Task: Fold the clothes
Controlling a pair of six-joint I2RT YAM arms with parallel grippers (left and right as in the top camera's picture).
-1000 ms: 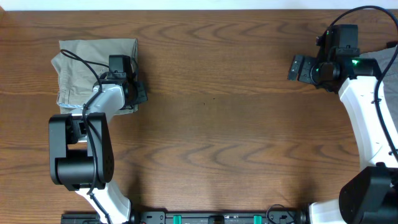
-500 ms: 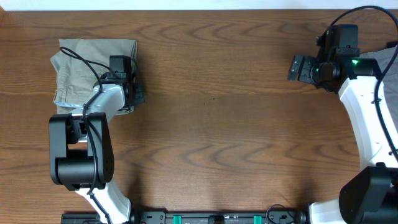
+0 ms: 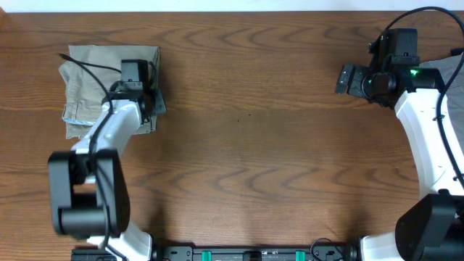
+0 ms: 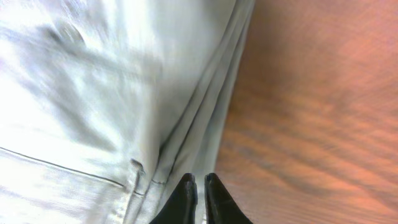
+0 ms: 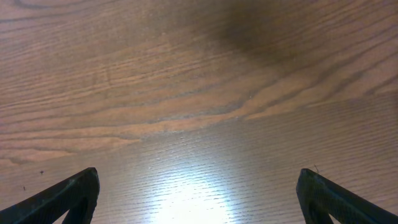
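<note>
The pale khaki shorts (image 3: 90, 76) lie folded into a compact stack at the table's far left. In the left wrist view the shorts (image 4: 93, 93) fill the left side, with seams and layered edges showing. My left gripper (image 3: 155, 103) is at the stack's right edge; its fingertips (image 4: 199, 182) are shut together with nothing visibly between them, right over the layered edge. My right gripper (image 3: 349, 79) is open and empty above bare wood at the far right, and its fingers (image 5: 199, 193) are spread wide.
A plain grey garment (image 3: 454, 69) lies at the right edge, behind the right arm. The wooden table (image 3: 246, 145) spans the view. The arm bases stand along the front edge.
My left gripper has moved a little toward the far left along the shorts' right edge, and the stack has shifted slightly with it. The right arm has not moved.
</note>
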